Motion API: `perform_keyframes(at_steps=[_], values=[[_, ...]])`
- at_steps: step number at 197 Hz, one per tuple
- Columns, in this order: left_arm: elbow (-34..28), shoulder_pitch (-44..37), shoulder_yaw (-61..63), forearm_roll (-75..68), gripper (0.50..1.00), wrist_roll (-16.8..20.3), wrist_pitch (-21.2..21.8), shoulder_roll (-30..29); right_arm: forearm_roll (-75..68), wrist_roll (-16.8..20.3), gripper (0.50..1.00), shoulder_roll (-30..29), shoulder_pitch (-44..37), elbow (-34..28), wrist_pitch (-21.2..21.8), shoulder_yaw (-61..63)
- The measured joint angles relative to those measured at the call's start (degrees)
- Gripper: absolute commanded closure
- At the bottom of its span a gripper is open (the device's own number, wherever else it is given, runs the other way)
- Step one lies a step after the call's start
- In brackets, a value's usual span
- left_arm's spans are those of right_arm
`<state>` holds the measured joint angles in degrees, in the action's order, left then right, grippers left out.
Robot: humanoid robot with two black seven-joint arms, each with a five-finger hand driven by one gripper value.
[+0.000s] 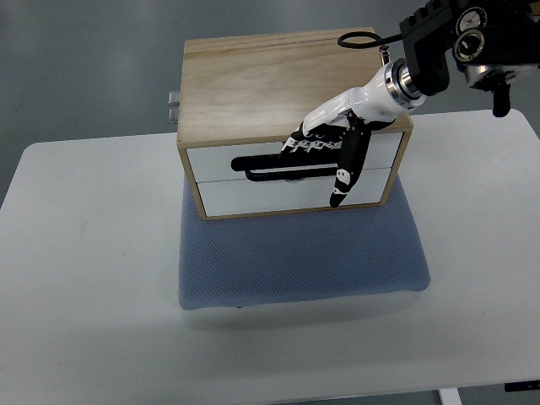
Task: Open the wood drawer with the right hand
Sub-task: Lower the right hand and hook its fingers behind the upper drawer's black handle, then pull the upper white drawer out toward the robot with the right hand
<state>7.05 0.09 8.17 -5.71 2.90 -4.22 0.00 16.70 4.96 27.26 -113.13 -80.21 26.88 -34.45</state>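
Squarely on the blue mat [295,266] sits the wooden drawer box [253,80], its long axis running left to right and its two white drawer fronts [278,194] facing the camera's side. Both drawers look closed. Against those fronts, the right hand [325,148] holds its open fingers [291,153] at the upper drawer's black handle [245,162].

Wood drawer box [245,84]: light wooden case, two white drawer fronts stacked, both flush and closed. Upper drawer [228,158] with dark horizontal handle [253,162]. Box upright on blue mat, rear-centre of bench.
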Motion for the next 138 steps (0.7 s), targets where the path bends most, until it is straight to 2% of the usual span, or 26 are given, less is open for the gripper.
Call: perform_keyframes(at_steps=[33, 138], values=[[0.0, 0.0, 0.0, 0.0, 0.5, 0.0, 0.0, 0.0, 0.05, 0.45, 0.558, -0.93, 0.7, 0.15, -2.33, 0.02], [0.0, 0.0, 0.0, -0.01, 0.5, 0.0, 0.0, 0.0, 0.18, 1.49, 0.558, -1.19, 3.72, 0.65, -3.87, 0.06]])
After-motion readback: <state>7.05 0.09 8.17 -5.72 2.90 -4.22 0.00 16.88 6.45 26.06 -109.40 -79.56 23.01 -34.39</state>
